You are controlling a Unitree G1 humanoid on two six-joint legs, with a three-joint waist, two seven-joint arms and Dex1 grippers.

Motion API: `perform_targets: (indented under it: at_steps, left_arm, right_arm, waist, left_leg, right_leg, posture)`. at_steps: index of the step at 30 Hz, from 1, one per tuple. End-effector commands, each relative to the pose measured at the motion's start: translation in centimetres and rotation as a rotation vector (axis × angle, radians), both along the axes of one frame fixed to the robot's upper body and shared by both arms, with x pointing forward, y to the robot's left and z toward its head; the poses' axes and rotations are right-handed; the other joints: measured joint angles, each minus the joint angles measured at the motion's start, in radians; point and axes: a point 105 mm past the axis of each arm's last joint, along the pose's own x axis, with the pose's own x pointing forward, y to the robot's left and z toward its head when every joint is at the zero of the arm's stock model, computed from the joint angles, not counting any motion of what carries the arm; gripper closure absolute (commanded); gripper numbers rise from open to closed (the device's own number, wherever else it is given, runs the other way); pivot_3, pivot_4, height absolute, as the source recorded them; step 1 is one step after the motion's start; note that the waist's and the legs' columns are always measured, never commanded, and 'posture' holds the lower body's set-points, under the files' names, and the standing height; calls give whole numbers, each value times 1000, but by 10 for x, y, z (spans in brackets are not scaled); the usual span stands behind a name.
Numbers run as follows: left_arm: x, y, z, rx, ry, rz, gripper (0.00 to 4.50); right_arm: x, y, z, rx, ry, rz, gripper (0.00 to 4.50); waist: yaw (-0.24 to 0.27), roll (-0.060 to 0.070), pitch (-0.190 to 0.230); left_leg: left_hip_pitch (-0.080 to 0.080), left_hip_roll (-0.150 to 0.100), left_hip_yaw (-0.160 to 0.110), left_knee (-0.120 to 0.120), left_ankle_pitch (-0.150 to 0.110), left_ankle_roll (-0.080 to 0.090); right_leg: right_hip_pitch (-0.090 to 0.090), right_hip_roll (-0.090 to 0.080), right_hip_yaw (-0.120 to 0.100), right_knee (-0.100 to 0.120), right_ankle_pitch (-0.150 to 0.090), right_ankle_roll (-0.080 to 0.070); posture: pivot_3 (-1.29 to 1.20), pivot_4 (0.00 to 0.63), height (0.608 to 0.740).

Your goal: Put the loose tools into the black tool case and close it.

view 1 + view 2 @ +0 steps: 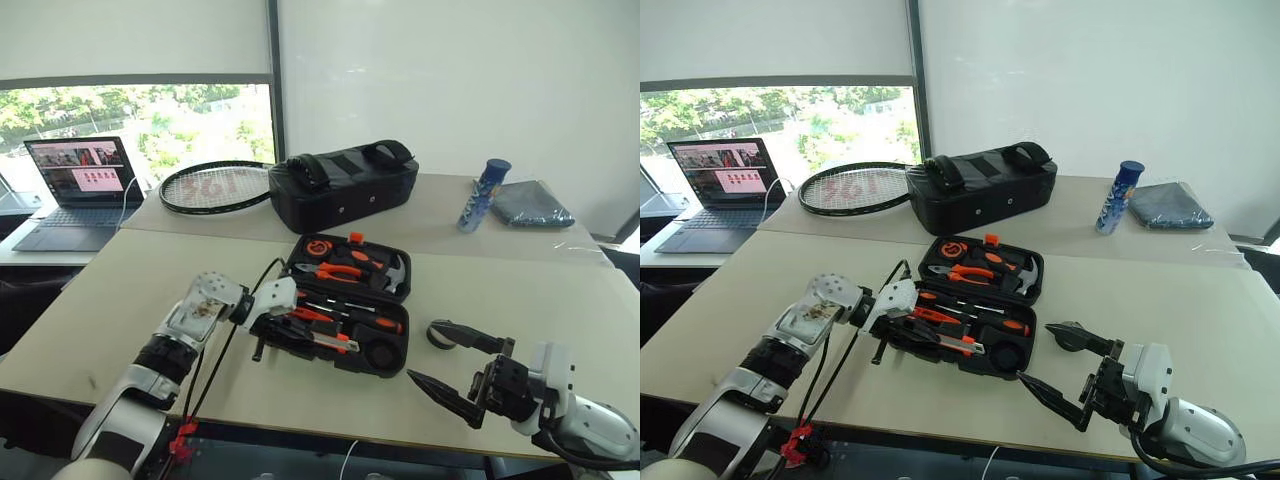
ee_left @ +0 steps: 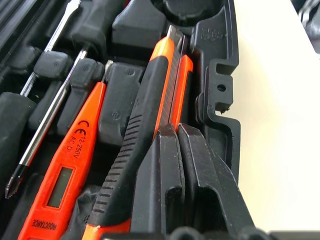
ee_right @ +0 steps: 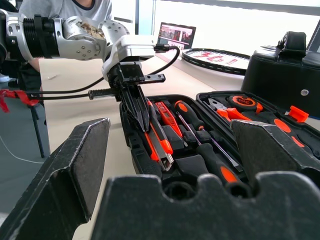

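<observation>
Currently left gripper (image 2: 180, 150) clenched, pressing on utility knife (image 2: 150, 120) at near-left edge of open black tool case (image 1: 395, 362), centre table. Knife sits proud of its slot, beside tester screwdriver (image 2: 65, 175). Risks: fingertips sliding off the handle, tilted knife jamming, lid fouling later. Right gripper (image 1: 445, 362) spread wide, empty, hovering just right of case; could clip tape roll (image 1: 440, 335) lying on table there.

The black tool case (image 1: 397, 352) lies open on the table, lid flat behind it, and in its moulded slots — nearest the front edge — rests the orange-and-black utility knife (image 2: 150, 125), with the slim orange tester screwdriver (image 2: 65, 175) and two screwdrivers (image 1: 372, 322) alongside.
</observation>
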Motion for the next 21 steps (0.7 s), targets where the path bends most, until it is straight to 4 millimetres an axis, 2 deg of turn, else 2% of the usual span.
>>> perform_targets:
  at_steps: [1,6,11,21]
  left_arm:
    - [1,-7,28,-140,-91,-60,4359]
    - [12,-8,38,-176,-162,-41,4359]
    - [12,-3,22,-96,-157,-54,4359]
    - [9,0,7,-49,-146,-60,4359]
  right_arm:
    - [-2,4,7,7,-29,17,0]
    - [-1,5,7,10,-29,20,0]
    - [0,6,7,9,-29,19,0]
    - [0,5,7,8,-31,14,0]
  waist:
    - [0,0,0]
    - [-2,0,0]
    - [-6,0,0]
    - [-4,0,0]
  left_leg:
    - [-1,0,0,0,0,0]
    - [-5,0,0,0,0,0]
    - [-4,0,0,0,0,0]
    - [-5,0,0,0,0,0]
  right_leg:
    - [-1,0,0,0,1,-2]
    - [-3,0,-1,-2,2,-4]
    - [-3,0,-1,-2,2,-4]
    - [-3,0,-1,-2,2,-4]
  posture:
    - [0,150,740]
    - [0,150,740]
    - [0,150,740]
    - [0,150,740]
